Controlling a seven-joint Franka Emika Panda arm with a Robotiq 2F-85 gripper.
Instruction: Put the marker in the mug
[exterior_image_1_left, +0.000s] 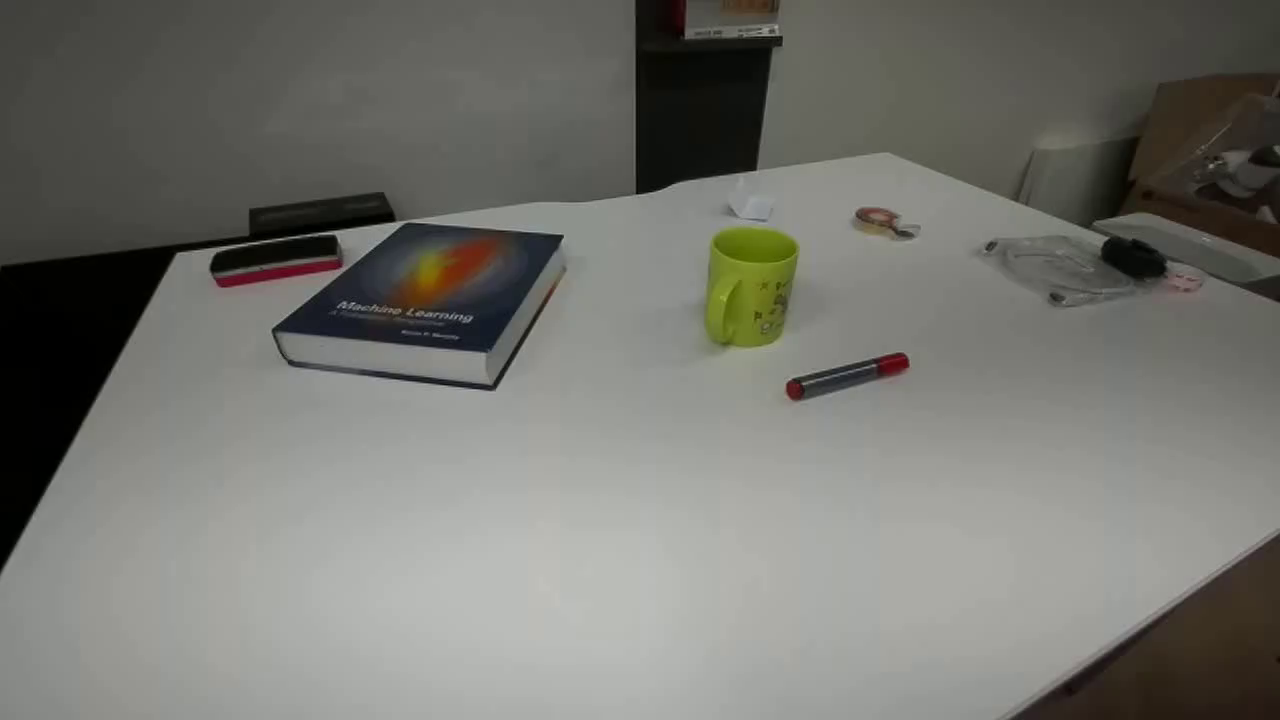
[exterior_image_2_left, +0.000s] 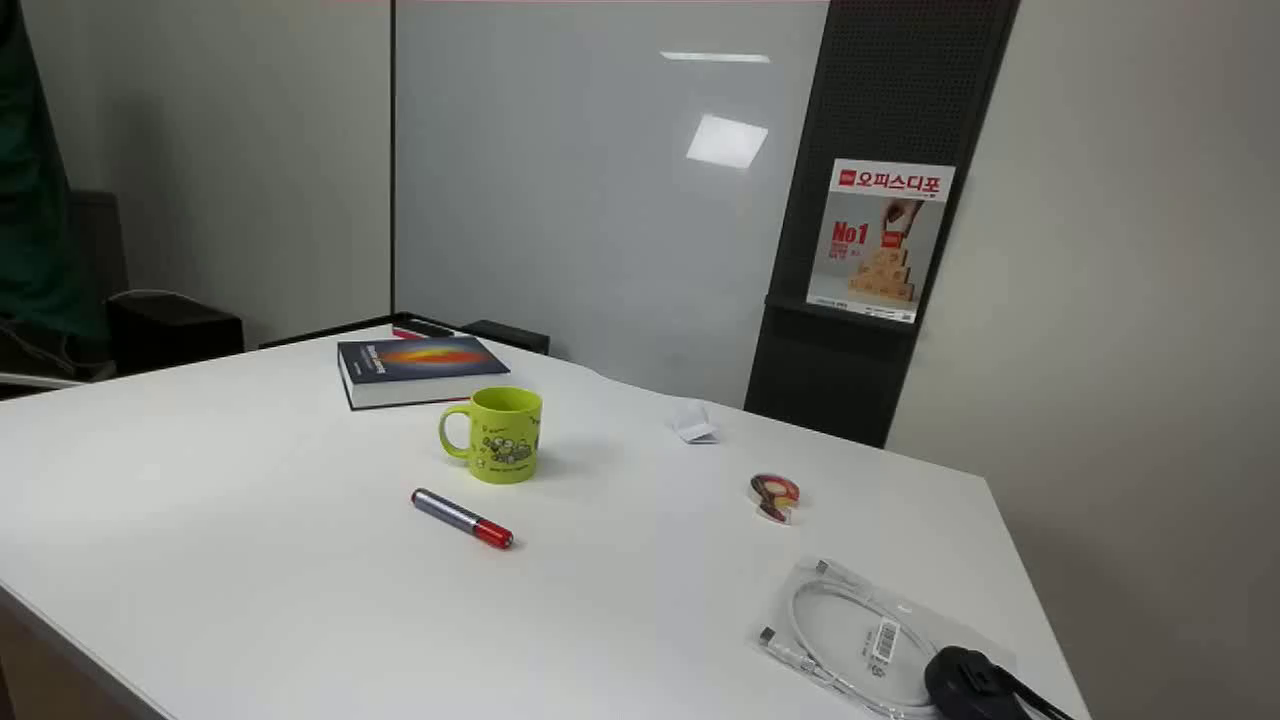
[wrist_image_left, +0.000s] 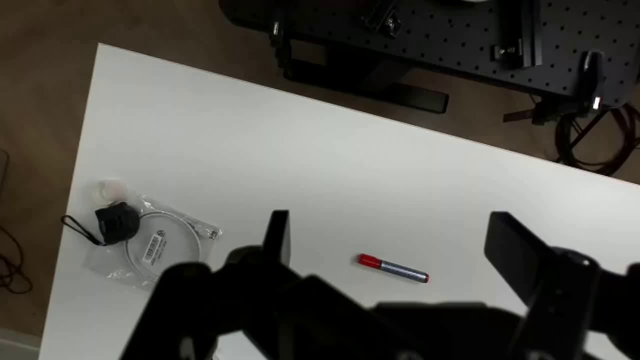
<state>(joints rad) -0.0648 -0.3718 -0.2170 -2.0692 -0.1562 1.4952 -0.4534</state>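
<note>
one white table (exterior_image_1_left: 560, 560) takes up much of both exterior views, its top smooth and plain. pale walls (exterior_image_2_left: 1140, 250) close the room behind it, and in an exterior view a glossy board (exterior_image_2_left: 580, 220) catches a bright reflection (exterior_image_2_left: 727, 141) next to a dark panel (exterior_image_2_left: 920, 70) with a poster (exterior_image_2_left: 880, 240) of stacked blocks. in the wrist view a brown floor (wrist_image_left: 165, 30) and a black perforated platform (wrist_image_left: 460, 50) lie beyond the table's edge.

on the table, a thick dark-blue book (exterior_image_1_left: 425, 285) rests beside a red-and-black object (exterior_image_1_left: 276, 262). the yellow-green mug (exterior_image_1_left: 755, 290) stands upright, and the marker (exterior_image_1_left: 848, 377) lies flat on the table near it, the two apart. elsewhere on the table are a folded white piece (exterior_image_2_left: 692, 423), a small round object (exterior_image_2_left: 775, 497) and a bagged cable (exterior_image_2_left: 860, 640) with a black object (exterior_image_2_left: 970, 685) at its edge.

the gripper (wrist_image_left: 391, 230) shows in the wrist view, its two black fingers (wrist_image_left: 517, 255) spread wide, one to each side. between them in that view, the marker lies on the table at a slight slant, clear of both.
</note>
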